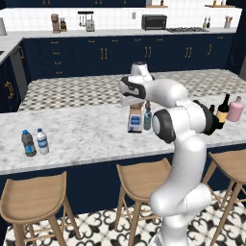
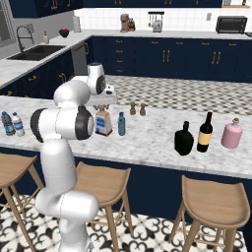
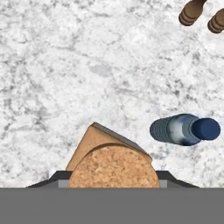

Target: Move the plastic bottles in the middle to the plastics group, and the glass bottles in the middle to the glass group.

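The square clear bottle (image 1: 135, 120) (image 2: 103, 122) with a cork stopper (image 3: 113, 168) stands mid-counter. My gripper (image 1: 137, 104) (image 2: 103, 105) (image 3: 113, 180) hangs right over it, open, a dark fingertip on each side of the cork. The slim blue-grey water bottle (image 1: 147, 118) (image 2: 121, 124) (image 3: 183, 129) stands just right of it. The black flask (image 2: 184, 139) sits beside the dark wine bottle (image 1: 222, 109) (image 2: 204, 133) and the pink bottle (image 1: 235, 109) (image 2: 231, 134) at the right. At the far left stand the dark-grey bottle (image 1: 28, 143) (image 2: 7, 123) and the white-capped bottle (image 1: 43, 141) (image 2: 18, 124).
Two small brown shakers (image 2: 132, 108) (image 3: 191, 12) stand behind the middle bottles. Wooden stools (image 1: 141, 180) (image 2: 211, 202) line the marble counter's (image 1: 81, 129) near edge. A broad bare stretch of marble lies between the middle bottles and the left pair.
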Robot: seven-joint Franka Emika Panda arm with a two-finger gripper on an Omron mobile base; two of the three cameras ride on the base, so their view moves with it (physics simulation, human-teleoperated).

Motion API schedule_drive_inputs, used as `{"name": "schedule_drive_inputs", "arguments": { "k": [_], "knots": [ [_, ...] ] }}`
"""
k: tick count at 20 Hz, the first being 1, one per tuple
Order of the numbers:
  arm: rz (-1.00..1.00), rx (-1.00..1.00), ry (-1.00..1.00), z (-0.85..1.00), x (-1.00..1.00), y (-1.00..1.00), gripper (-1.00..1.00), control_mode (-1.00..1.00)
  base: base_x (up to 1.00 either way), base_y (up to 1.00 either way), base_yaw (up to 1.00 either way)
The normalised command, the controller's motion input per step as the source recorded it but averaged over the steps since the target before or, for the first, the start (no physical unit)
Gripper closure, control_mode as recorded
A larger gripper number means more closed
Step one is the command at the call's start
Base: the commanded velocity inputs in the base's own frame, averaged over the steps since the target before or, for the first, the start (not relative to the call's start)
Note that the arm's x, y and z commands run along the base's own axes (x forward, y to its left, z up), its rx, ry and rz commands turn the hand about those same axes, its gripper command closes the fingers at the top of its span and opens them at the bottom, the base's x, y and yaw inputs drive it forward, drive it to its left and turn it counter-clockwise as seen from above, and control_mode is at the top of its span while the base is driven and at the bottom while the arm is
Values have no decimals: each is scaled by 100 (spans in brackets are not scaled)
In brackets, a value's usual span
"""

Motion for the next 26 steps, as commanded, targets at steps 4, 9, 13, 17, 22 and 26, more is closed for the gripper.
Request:
{"name": "schedule_drive_inputs", "arguments": {
  "k": [4, 9, 13, 17, 22, 26],
  "knots": [
    [2, 0, -1, 19, -100, -1, 100, -100, 0, 0, 0],
    [-1, 0, 0, 1, -87, -28, 100, -100, 0, 0, 0],
    [-8, 0, -1, 21, -10, -77, 100, -100, 0, 0, 0],
    [-14, 4, 2, 18, 0, -100, 100, -100, 0, 0, 0],
    [-18, 5, 5, 3, 8, -93, 100, -100, 0, 0, 0],
    [-20, 2, 3, 0, 26, -73, 100, -100, 0, 0, 0]
  ]
}}
